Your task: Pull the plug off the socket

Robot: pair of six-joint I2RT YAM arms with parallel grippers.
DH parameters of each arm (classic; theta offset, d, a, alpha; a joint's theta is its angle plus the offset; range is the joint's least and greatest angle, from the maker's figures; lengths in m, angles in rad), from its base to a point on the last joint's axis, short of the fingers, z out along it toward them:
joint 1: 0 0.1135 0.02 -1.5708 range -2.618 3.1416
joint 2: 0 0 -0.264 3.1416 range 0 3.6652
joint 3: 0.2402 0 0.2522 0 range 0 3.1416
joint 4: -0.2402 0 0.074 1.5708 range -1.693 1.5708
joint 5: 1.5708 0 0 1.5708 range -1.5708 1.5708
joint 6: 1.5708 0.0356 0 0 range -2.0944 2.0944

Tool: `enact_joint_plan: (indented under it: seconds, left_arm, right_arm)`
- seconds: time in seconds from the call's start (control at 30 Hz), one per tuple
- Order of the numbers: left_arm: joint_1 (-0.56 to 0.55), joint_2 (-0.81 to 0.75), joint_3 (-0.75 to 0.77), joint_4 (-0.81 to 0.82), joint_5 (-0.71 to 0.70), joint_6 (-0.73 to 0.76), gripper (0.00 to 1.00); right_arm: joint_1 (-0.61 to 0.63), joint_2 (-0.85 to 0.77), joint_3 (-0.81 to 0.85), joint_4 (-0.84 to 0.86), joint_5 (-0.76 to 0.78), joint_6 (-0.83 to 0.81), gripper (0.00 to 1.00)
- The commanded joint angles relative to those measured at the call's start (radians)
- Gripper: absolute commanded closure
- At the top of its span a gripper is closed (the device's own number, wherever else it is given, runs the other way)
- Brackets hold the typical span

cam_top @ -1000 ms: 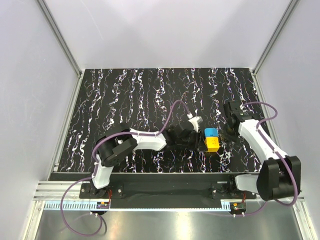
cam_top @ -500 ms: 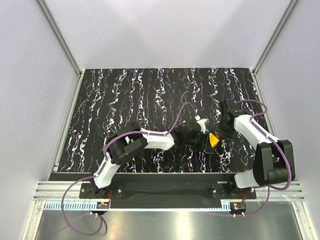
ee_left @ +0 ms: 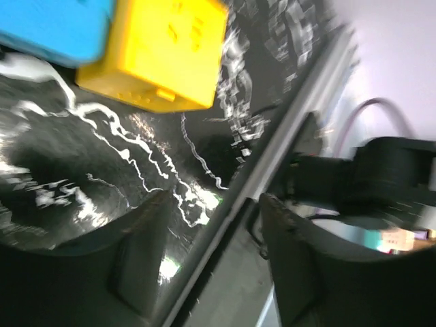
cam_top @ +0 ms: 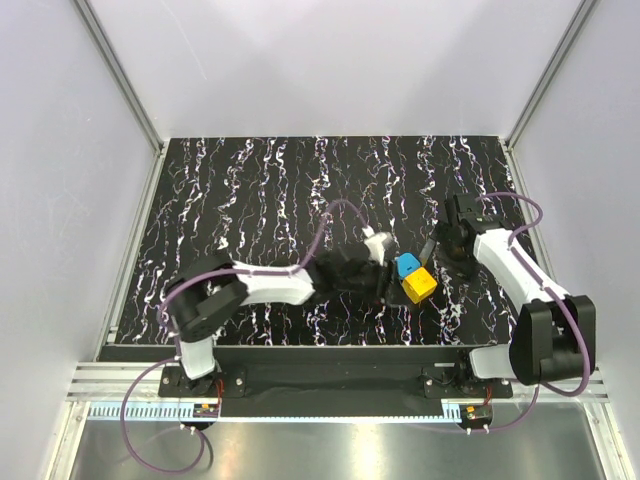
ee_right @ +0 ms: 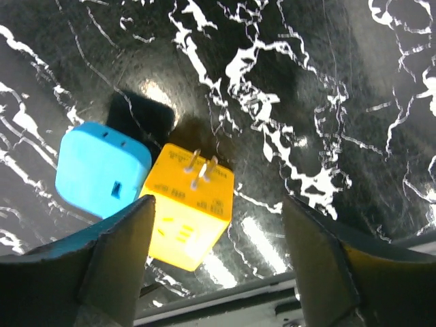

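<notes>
The yellow plug (cam_top: 419, 286) lies on the black marbled table (cam_top: 250, 190) with its two metal prongs bare, out of the blue socket (cam_top: 407, 266) right beside it. In the right wrist view the plug (ee_right: 194, 211) points its prongs up and the socket (ee_right: 102, 169) shows its slots. My right gripper (ee_right: 218, 204) hangs open above the plug, gripping nothing. It sits just right of the pair (cam_top: 435, 255). My left gripper (ee_left: 216, 204) is open and empty, just left of the pair (cam_top: 385, 280). The plug (ee_left: 157, 51) and socket (ee_left: 54, 27) lie beyond its fingers.
The metal front rail (cam_top: 330, 350) runs along the table's near edge, close to the two pieces. Grey walls enclose the table on three sides. Purple cables (cam_top: 335, 215) loop above both arms. The right arm's base (ee_left: 388, 170) shows past the table edge.
Both grippers have opened and let go. The plug and socket, joined a second ago, now lie apart side by side. My left gripper has drawn back to the left.
</notes>
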Motion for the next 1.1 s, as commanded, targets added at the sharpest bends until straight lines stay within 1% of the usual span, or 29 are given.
enact_joint_plan:
  seconds: [0.0, 0.1, 0.13, 0.2, 0.3, 0.33, 0.5, 0.57, 0.7, 0.77, 0.87, 1.0, 1.07]
  left_arm:
    - [0.102, -0.108, -0.074, 0.131, 0.067, -0.003, 0.37]
    - [0.188, -0.099, -0.088, 0.171, 0.139, -0.015, 0.33]
    - [0.205, -0.085, -0.074, 0.160, 0.191, -0.006, 0.32]
    - [0.242, -0.025, -0.013, 0.148, 0.244, 0.006, 0.31]
    - [0.267, 0.071, 0.091, 0.119, 0.351, 0.020, 0.31]
    - [0.268, 0.096, 0.113, 0.111, 0.365, 0.017, 0.31]
    - [0.285, 0.212, 0.207, 0.131, 0.408, -0.015, 0.31]
    - [0.290, 0.242, 0.228, 0.111, 0.402, -0.020, 0.31]
    - [0.294, 0.240, 0.237, 0.044, 0.345, 0.039, 0.30]
    - [0.296, 0.257, 0.250, 0.045, 0.350, 0.034, 0.30]
    - [0.296, 0.292, 0.271, 0.060, 0.357, 0.007, 0.29]
    - [0.297, 0.343, 0.293, 0.134, 0.394, -0.094, 0.30]
    - [0.297, 0.366, 0.312, 0.143, 0.390, -0.105, 0.30]
  right_arm:
    - [0.002, -0.061, 0.045, -0.068, -0.022, 0.013, 0.00]
    - [-0.001, -0.098, 0.047, -0.087, -0.057, 0.027, 0.00]
    - [-0.001, -0.110, 0.047, -0.094, -0.071, 0.039, 0.00]
    - [-0.001, -0.145, 0.044, -0.091, -0.103, 0.039, 0.00]
    - [-0.001, -0.158, 0.034, -0.097, -0.123, 0.042, 0.00]
    - [-0.002, -0.159, 0.033, -0.097, -0.125, 0.045, 0.00]
    - [-0.002, -0.175, -0.004, -0.090, -0.182, 0.034, 0.00]
    - [-0.002, -0.191, -0.016, -0.076, -0.191, 0.030, 0.00]
    - [-0.001, -0.211, -0.032, -0.073, -0.194, 0.021, 0.00]
    - [-0.002, -0.216, -0.038, -0.068, -0.192, 0.021, 0.00]
    - [-0.001, -0.221, -0.045, -0.056, -0.209, 0.024, 0.00]
    - [-0.001, -0.224, -0.055, -0.051, -0.212, 0.030, 0.00]
    - [-0.001, -0.222, -0.056, -0.050, -0.209, 0.033, 0.00]
